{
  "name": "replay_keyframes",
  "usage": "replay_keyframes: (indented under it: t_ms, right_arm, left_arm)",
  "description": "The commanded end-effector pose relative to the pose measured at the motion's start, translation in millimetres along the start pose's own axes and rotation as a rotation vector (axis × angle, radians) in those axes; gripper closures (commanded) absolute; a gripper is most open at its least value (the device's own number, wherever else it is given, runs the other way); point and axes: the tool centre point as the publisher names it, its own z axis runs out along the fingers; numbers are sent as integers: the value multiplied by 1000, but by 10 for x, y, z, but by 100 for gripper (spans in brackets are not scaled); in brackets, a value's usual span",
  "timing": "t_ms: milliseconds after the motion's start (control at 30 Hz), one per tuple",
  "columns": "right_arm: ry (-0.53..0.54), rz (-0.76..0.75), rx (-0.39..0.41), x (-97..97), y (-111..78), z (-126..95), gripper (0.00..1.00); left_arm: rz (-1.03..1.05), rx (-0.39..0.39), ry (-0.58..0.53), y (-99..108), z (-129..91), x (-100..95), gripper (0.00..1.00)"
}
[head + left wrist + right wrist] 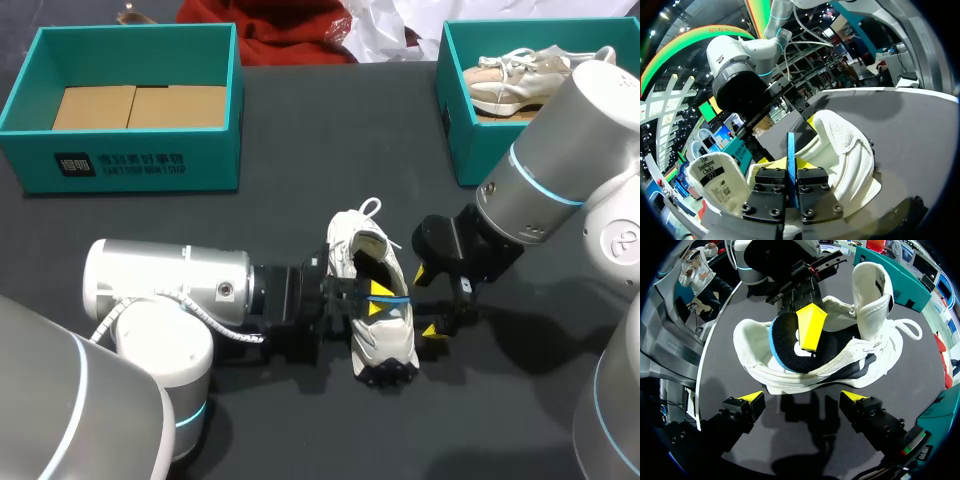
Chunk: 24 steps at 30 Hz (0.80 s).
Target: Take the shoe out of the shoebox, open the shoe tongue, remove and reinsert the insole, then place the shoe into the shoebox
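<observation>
A white shoe lies on the dark table's middle, heel toward the front. Its tongue is folded out. My left gripper reaches into the shoe's opening from the left and is shut on the black, blue-edged insole. In the right wrist view one yellow left fingertip lies on top of the insole inside the shoe. My right gripper stands open just right of the shoe, its fingers apart and clear of the sole.
A teal shoebox with a cardboard liner stands at the back left. A second teal box at the back right holds another pale shoe, partly behind my right arm.
</observation>
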Motion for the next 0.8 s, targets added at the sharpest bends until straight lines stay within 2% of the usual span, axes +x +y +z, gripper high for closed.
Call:
replay_keyframes:
  t_ms: [33, 100, 200, 267, 467, 800]
  right_arm:
    - [-3, 0, 1, 10, 0, 11, 0]
    - [-3, 0, 1, 10, 0, 11, 0]
    - [-3, 0, 1, 10, 0, 11, 0]
    - [-3, 0, 1, 10, 0, 11, 0]
    - [-3, 0, 1, 10, 0, 11, 0]
    - [-3, 0, 1, 10, 0, 11, 0]
  left_arm:
    - [-10, 8, -3, -3, -21, -4, 100]
    - [-22, 10, -11, -35, -25, -18, 95]
    - [-27, 21, -10, -98, -36, -30, 79]
    - [-31, 30, -9, -130, -40, -42, 75]
    - [-29, 37, 0, -194, -36, -61, 67]
    - [-37, 34, 23, -290, -89, -41, 66]
